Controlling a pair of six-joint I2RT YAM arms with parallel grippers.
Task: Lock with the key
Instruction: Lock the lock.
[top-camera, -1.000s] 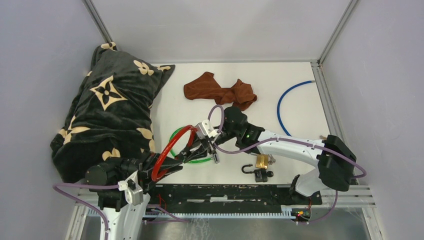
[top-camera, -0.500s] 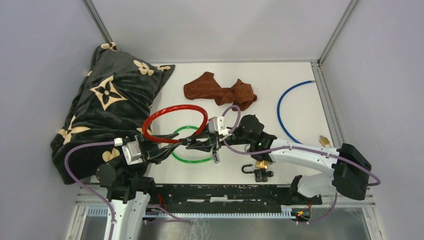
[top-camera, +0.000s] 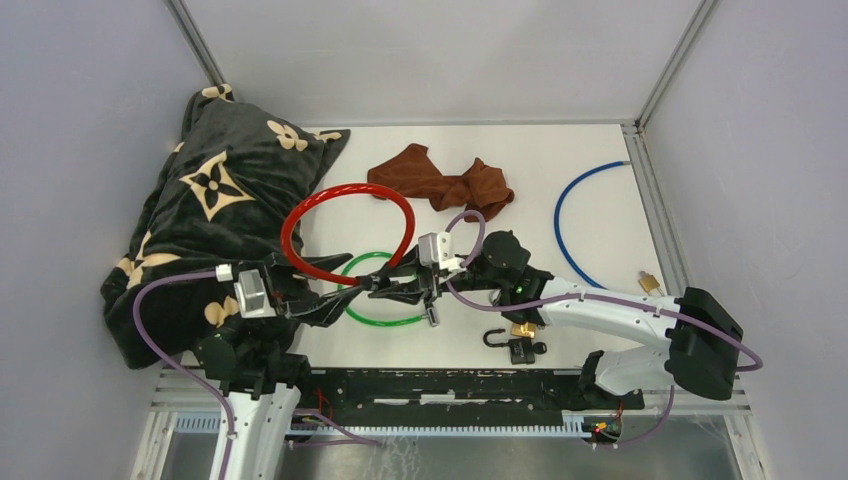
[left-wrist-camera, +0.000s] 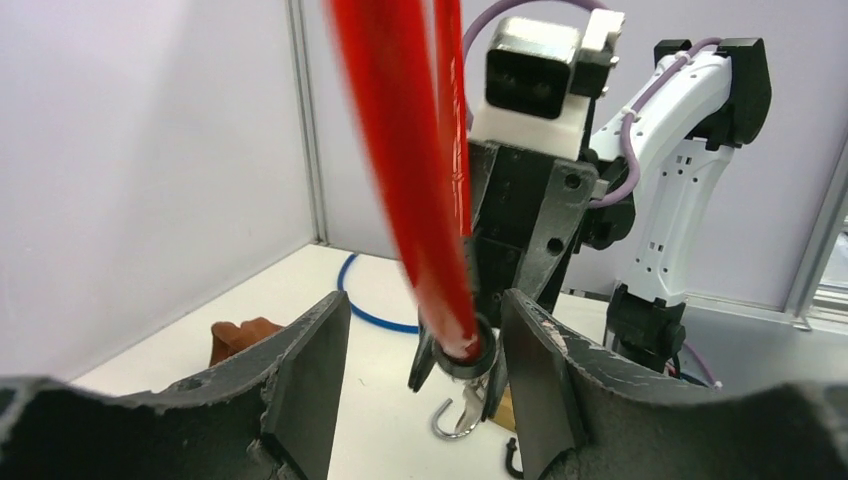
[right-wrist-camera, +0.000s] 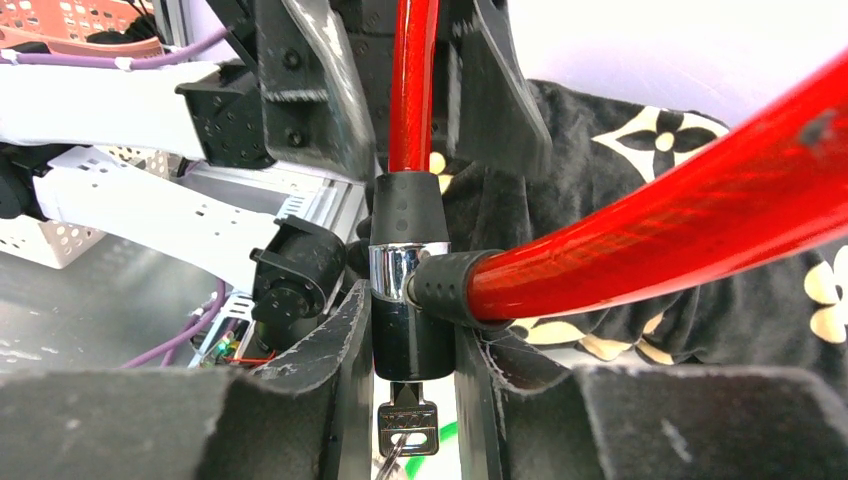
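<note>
A red cable lock (top-camera: 345, 235) hangs as a loop above the table. My right gripper (right-wrist-camera: 412, 340) is shut on its black lock body (right-wrist-camera: 410, 300). A key (right-wrist-camera: 407, 422) sticks out of the bottom of that body, with a keyring hanging from it. In the top view my right gripper (top-camera: 400, 288) meets my left gripper (top-camera: 340, 292) tip to tip. My left gripper (left-wrist-camera: 425, 305) is open. The red cable (left-wrist-camera: 410, 180) and the lock body's end (left-wrist-camera: 468, 352) show beyond its fingers, touching neither.
A black blanket with beige flowers (top-camera: 215, 220) fills the left side. Farther back lie a brown cloth (top-camera: 440, 185) and a blue cable (top-camera: 575, 215). A green cable loop (top-camera: 375, 318) lies under the grippers. Brass and black padlocks (top-camera: 520, 335) sit near the front, and another brass padlock (top-camera: 648, 282) at the right.
My left gripper has opened, let go of the red cable and moved toward the far side. The red loop has swung up toward the far side. My right arm shifted slightly right.
</note>
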